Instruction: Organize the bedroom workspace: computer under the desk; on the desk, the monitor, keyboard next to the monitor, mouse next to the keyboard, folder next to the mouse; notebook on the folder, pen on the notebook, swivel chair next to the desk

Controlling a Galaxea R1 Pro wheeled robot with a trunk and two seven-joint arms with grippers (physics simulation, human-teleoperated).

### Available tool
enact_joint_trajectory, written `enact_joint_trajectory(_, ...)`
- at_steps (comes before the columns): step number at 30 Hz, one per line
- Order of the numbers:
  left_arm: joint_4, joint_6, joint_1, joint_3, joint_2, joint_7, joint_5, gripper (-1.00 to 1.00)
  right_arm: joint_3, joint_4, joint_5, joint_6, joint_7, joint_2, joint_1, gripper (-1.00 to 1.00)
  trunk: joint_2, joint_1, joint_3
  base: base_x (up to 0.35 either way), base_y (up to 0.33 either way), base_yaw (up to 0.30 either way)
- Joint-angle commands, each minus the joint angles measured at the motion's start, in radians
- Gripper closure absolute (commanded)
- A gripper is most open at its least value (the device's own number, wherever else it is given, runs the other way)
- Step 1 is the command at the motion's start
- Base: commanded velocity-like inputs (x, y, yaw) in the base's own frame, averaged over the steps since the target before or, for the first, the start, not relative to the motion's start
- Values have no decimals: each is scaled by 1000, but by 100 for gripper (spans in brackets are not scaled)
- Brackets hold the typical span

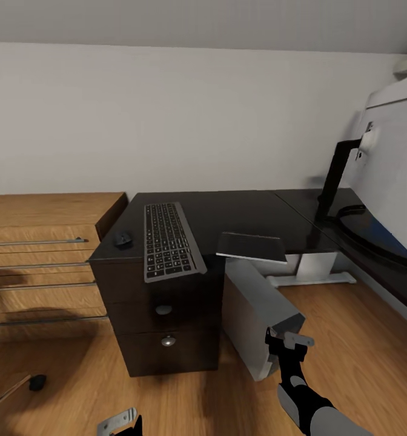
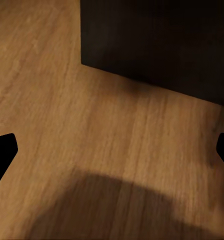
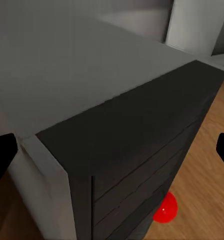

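The dark L-shaped desk point(image 1: 240, 212) carries a grey keyboard point(image 1: 167, 240) with a small black mouse point(image 1: 123, 240) to its left. A thin dark flat item point(image 1: 252, 247), folder or notebook I cannot tell, overhangs the desk's front edge. The monitor point(image 1: 394, 175) shows its white back on the desk's right wing, on a black stand point(image 1: 340, 181). The grey computer tower point(image 1: 255, 318) stands tilted on the floor beside the drawer unit. My right gripper point(image 1: 286, 342) hovers open just above the tower's near top corner point(image 3: 117, 125). My left gripper point(image 2: 112, 155) is open over the floor.
A wooden dresser point(image 1: 40, 260) stands left of the desk. The desk's drawer unit point(image 1: 164, 327) faces me, its dark side point(image 2: 157, 45) close to my left arm. A black caster point(image 1: 37, 381) sits on the wood floor at lower left. A red spot point(image 3: 167, 207) lies by the tower.
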Motion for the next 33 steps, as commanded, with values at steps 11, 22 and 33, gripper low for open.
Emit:
enact_joint_trajectory(11,-1,-5,0,-1,1,5,10,-100,-11,4,0,-5,2,2,-1,-100,2,-5,42,-246,0,0)
enact_joint_trajectory(22,11,-5,0,0,1,4,10,-100,-11,-4,-1,-5,2,3,-1,-100,5,-10,84,-95,0,0)
enact_joint_trajectory(33,92,-4,0,-6,-9,2,10,-100,-11,-81,-6,25,3,15,4,-100,62,-42,121,-3,0,0)
